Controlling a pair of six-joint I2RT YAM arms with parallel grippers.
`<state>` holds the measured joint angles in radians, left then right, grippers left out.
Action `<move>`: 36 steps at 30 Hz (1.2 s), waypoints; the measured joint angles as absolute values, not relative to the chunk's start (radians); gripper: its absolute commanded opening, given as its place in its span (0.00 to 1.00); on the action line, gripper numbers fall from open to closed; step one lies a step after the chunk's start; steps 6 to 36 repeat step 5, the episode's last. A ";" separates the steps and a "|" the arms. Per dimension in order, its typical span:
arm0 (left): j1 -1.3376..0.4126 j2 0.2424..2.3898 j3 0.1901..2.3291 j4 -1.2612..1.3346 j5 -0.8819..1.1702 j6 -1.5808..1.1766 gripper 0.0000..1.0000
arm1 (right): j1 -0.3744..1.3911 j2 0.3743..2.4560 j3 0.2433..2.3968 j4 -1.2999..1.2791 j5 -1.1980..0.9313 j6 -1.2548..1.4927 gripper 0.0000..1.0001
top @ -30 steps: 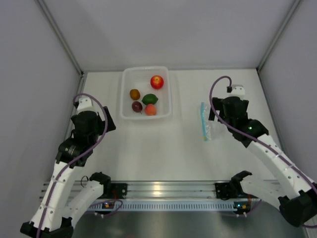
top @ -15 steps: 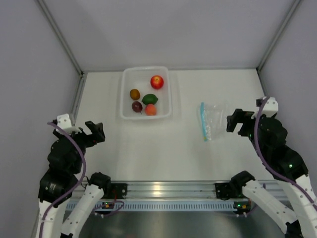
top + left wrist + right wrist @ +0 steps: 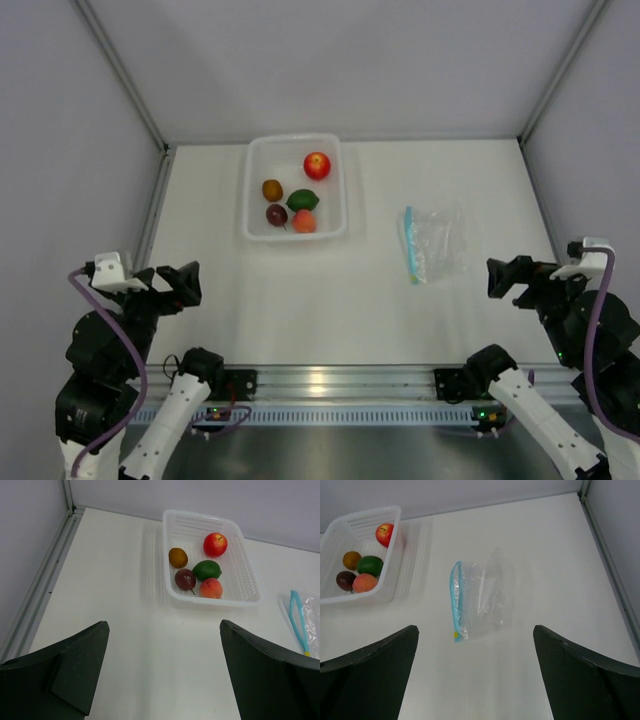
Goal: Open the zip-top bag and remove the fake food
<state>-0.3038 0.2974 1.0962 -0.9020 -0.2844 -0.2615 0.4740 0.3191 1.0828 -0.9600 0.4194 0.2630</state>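
The zip-top bag point(image 3: 436, 243) lies flat on the white table right of centre, its teal zip strip point(image 3: 455, 600) along its left edge; it looks empty. The fake food sits in a white basket point(image 3: 251, 190): a red fruit point(image 3: 317, 165), a green one point(image 3: 303, 199), a maroon one point(image 3: 277, 214), an orange one point(image 3: 304, 222) and a brownish one point(image 3: 272, 189). My left gripper point(image 3: 183, 285) hangs open near the front left, far from the basket. My right gripper point(image 3: 506, 277) is open too, near and to the right of the bag point(image 3: 482, 597). Nothing is between either pair of fingers.
Grey walls close the table on three sides, with metal corner posts at the back. A metal strip point(image 3: 44, 585) runs along the left table edge. The silver mounting rail point(image 3: 320, 384) spans the near edge between the arm bases.
Both arms have pulled back toward the near edge, the left away from the basket and the right away from the bag. Both grippers stayed open; the bag and fruit have not moved.
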 measured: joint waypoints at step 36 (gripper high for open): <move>-0.304 0.293 1.096 -0.907 -0.280 -0.262 0.98 | 0.474 0.322 1.083 -0.975 0.418 0.262 1.00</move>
